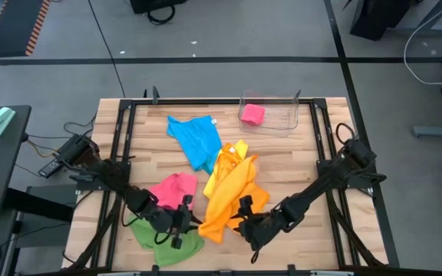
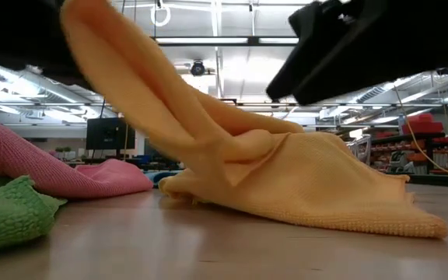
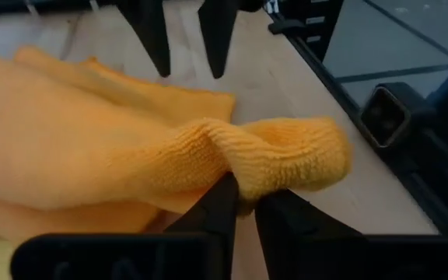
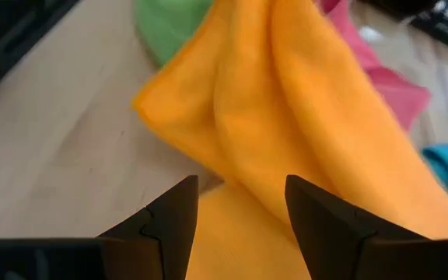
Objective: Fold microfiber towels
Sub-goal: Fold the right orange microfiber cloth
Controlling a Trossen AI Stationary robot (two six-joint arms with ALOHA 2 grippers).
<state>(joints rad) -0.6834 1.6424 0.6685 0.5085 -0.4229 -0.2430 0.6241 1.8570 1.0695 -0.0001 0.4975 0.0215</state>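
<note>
The orange towel [image 1: 229, 192] lies crumpled in the table's near middle, partly over a yellow towel [image 1: 236, 152]. My left gripper [image 1: 192, 224] is shut on the orange towel's near-left end, which rises off the wood [image 2: 123, 85]. My right gripper [image 4: 243, 225] stands open just right of that end, its fingers above the orange cloth and touching nothing. A pink towel [image 1: 173, 188] and a green towel [image 1: 167, 244] lie bunched under my left arm. A blue towel [image 1: 198, 138] lies farther back. My left gripper pinches a bunched fold of the orange towel [image 3: 243, 187] at its near-left end, between the two fingers [image 3: 220, 206]. They come from the table's left, slanting slightly down. The pinched end is lifted off the wood; the rest slopes down slack and lies on the table [image 2: 325, 194].
A clear plastic bin [image 1: 286, 119] with a folded pink cloth [image 1: 252, 114] in it stands at the far right. Bare wood shows along the near edge between the two arms and on the table's right side. Dark frame rails run along the table's edges.
</note>
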